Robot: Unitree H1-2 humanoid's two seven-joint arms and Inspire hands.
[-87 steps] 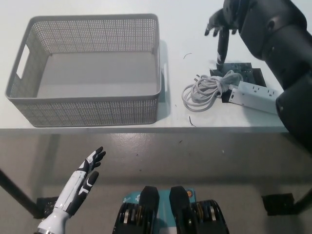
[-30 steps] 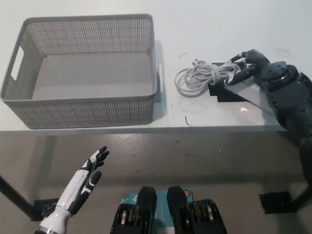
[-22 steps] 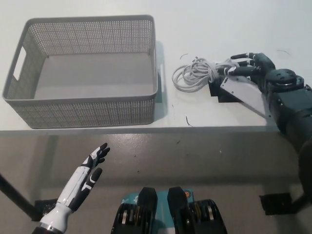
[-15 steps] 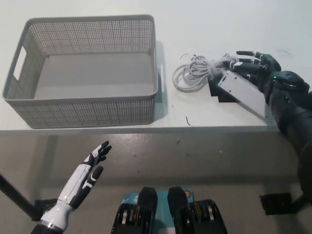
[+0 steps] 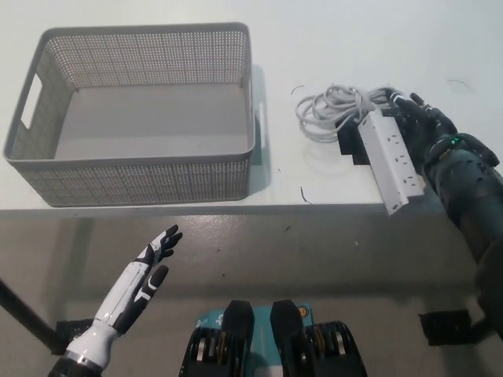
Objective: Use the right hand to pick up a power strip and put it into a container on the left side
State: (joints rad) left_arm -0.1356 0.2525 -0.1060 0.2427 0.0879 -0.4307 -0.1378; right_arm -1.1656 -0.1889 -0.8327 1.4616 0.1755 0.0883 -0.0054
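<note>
Grip is already made: the power strip (image 5: 391, 163) is held by the black right hand (image 5: 423, 132), fingers wrapped over its far end w/ the socket face turned up toward the camera. The strip is tilted, its near end hanging past the table (image 5: 330, 47) edge below the hand, so it looks lifted, though contact w/ the table can't be ruled out. The coiled white cable (image 5: 334, 110) lies just to the hand's left, attached at the strip's upper end and resting on the table beside a black mat (image 5: 351, 146). The grey mesh basket (image 5: 137, 169) sits well to the hand's left, nothing seen inside. The white left hand (image 5: 145, 271) is parked low, below the table edge, fingers spread, holding nothing.

For the carry, the strip should be raised enough that basket's right wall is cleared by the dangling cable, then moved left slowly; a trailing coil could snag on the rim or drag the mat. Release is best done low over basket centre, cable in first.
</note>
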